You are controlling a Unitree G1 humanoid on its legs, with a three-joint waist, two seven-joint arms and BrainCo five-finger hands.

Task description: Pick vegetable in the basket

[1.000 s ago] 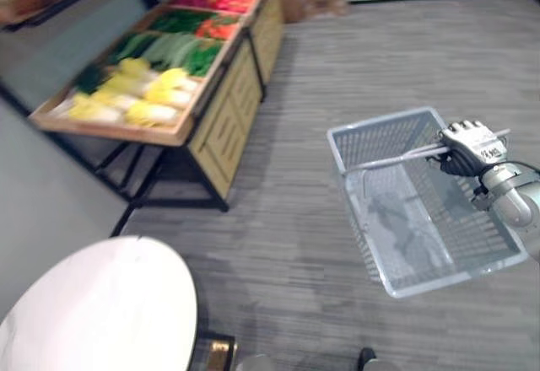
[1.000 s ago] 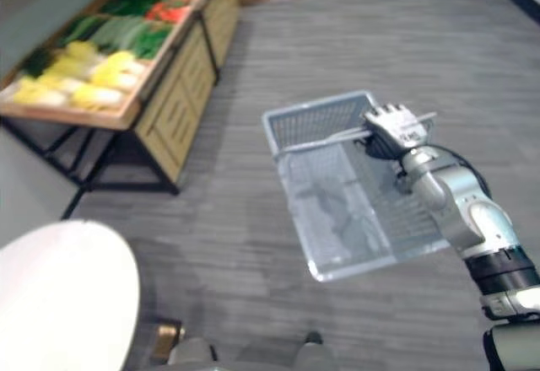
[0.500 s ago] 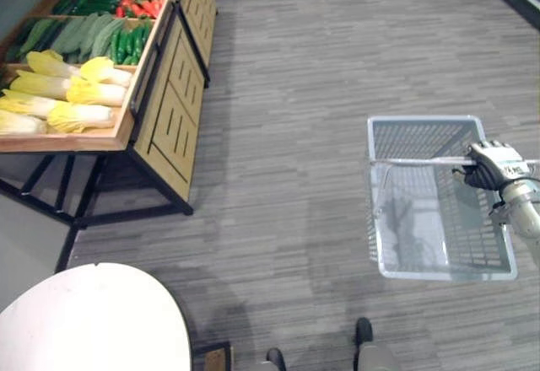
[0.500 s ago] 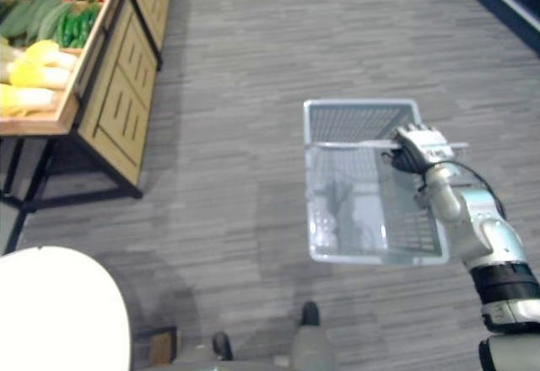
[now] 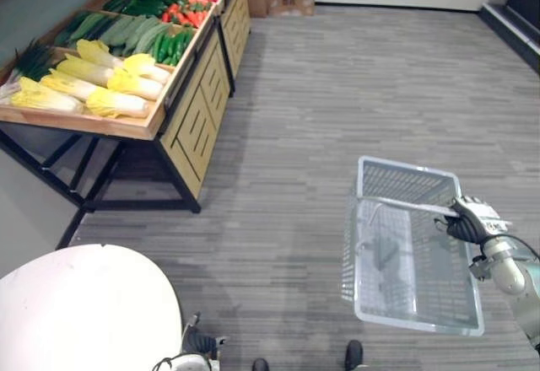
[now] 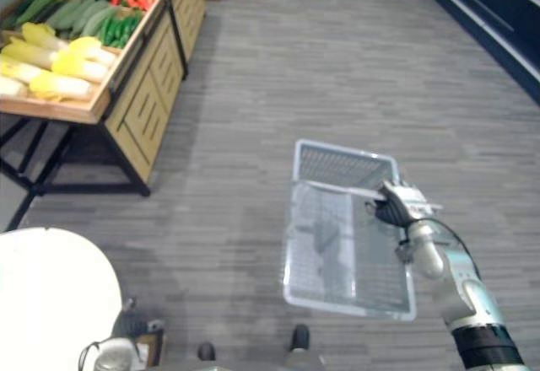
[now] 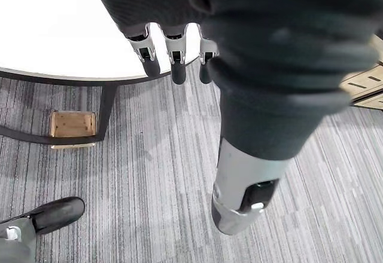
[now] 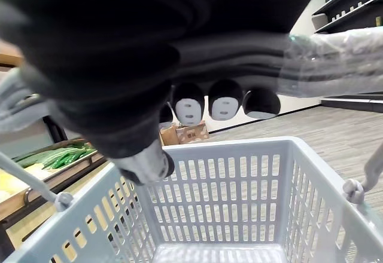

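Right, nearest me and left of the basket (image 5: pixel 405 181), my left hand (image 7: pixel 177 60) hangs slack-fingered by the white table (image 5: pixel 84 303). My right hand (image 5: pixel 472 219) is curled round the basket's handle (image 5: pixel 396 205); the basket is empty. The vegetables (image 5: pixel 101 80) lie on the wooden stand (image 5: pixel 190 118) far left of it, so I judge this the approach: walk over, reach left-handed.

Pale grey lattice basket (image 5: pixel 401 182), grey striped carpet (image 5: pixel 337 93), yellow cabbages (image 5: pixel 94 80), green cucumbers (image 5: pixel 126 30), white table (image 5: pixel 84 308).
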